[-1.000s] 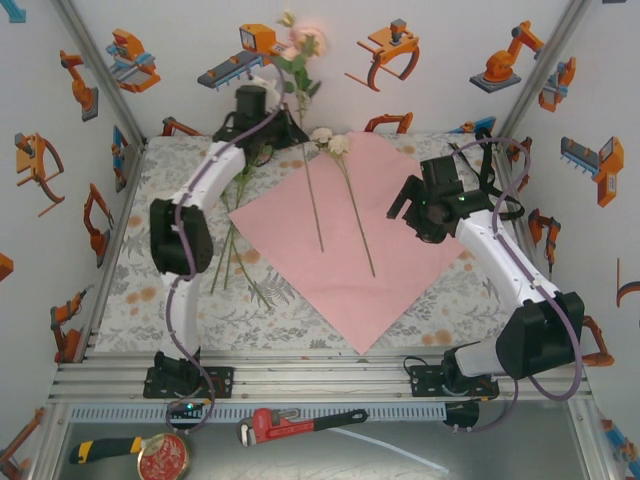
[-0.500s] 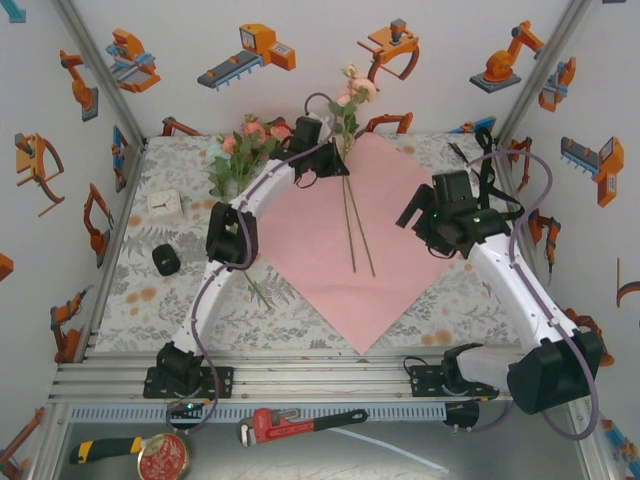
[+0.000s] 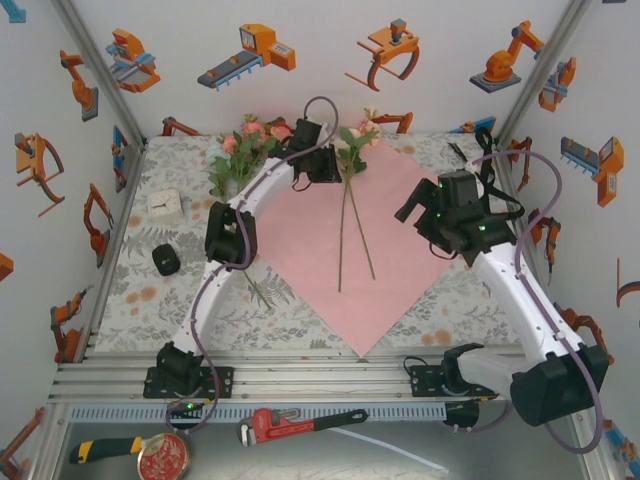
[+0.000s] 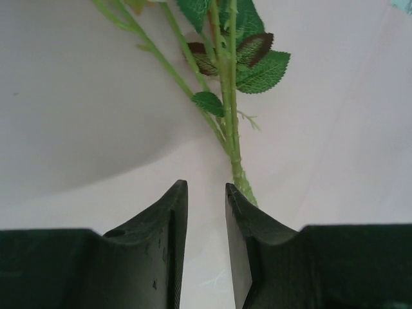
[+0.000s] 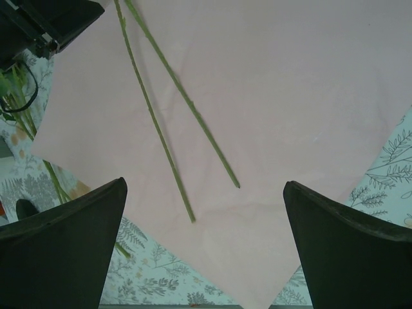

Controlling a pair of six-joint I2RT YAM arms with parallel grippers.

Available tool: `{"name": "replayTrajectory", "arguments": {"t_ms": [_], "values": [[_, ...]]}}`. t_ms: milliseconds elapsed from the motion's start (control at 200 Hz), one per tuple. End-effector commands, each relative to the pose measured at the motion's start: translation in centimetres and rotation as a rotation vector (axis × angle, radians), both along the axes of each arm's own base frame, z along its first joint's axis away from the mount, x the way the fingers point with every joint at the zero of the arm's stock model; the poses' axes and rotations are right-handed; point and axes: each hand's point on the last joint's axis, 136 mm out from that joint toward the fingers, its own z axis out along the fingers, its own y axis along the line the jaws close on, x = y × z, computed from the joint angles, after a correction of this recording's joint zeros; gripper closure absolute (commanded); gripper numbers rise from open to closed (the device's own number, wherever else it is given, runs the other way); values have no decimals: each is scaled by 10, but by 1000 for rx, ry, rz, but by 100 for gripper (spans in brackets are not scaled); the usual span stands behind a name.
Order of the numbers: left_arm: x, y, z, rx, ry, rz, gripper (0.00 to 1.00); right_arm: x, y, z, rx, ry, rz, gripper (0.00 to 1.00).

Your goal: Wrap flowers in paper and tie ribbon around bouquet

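Note:
The pink paper (image 3: 375, 250) lies flat on the table as a diamond. Two flowers (image 3: 354, 142) lie on it, their long green stems (image 3: 345, 235) crossing near the blooms. My left gripper (image 3: 335, 168) is low at the paper's far corner, beside those blooms. Its jaws (image 4: 206, 187) stand a little apart with nothing between them, and one stem (image 4: 234, 145) runs just past the right fingertip. My right gripper (image 3: 412, 205) hovers over the paper's right side, wide open (image 5: 205, 185) and empty, above the stem ends (image 5: 187, 212). I cannot make out the ribbon.
A bunch of pink and blue flowers (image 3: 245, 140) lies at the back left, and loose stems (image 3: 258, 290) lie off the paper's left edge. A white box (image 3: 165, 203) and a small black object (image 3: 165, 260) sit at the left. A red wrench (image 3: 300, 423) lies on the front ledge.
My left arm swung a flower from the back wall down onto the paper, across the other stem, and its jaws have parted off it. My right gripper opened wider and rose slightly.

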Motion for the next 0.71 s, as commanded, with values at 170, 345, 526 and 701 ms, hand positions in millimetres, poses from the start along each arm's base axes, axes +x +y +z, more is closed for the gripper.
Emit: {"name": "replayTrajectory", "arguments": {"t_ms": [170, 345, 526, 701], "values": [[1, 165, 136, 114, -163, 279, 67, 16, 9, -2, 0, -16, 23, 1], [-24, 289, 105, 232, -87, 484, 66, 26, 16, -10, 16, -2, 35, 1], [-45, 337, 57, 294, -5, 489, 65, 37, 23, -13, 16, 8, 57, 1], [-42, 328, 13, 263, 111, 453, 66, 44, 27, -13, 13, 13, 73, 1]]}}
